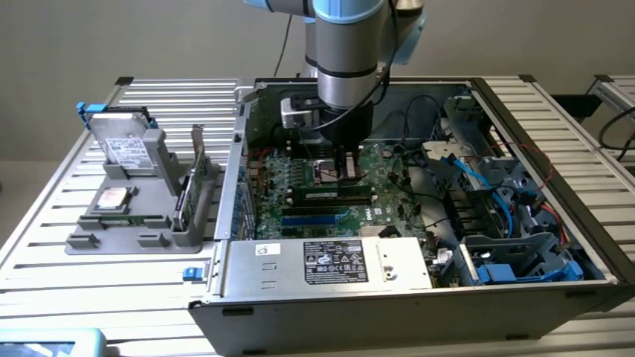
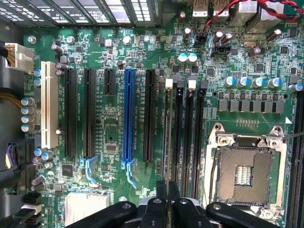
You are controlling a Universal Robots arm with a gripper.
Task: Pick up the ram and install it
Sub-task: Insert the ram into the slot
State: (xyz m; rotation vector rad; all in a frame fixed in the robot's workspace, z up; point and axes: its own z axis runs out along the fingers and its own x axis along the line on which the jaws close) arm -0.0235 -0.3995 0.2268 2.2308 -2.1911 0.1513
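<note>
The pincer [image 1: 344, 177] is closed on the ram [image 1: 332, 195], holding it down at the black slots [image 2: 187, 123] inside the computer case [image 1: 397, 316], so picking up is done, but I cannot tell if it has clicked in.

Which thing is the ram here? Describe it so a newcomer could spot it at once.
Find the open computer case and the green motherboard inside it. Right under the pincer a long, narrow stick stands on edge: the ram. Unlike the empty black slots beside it, it bears dark chips and a white label.
</note>
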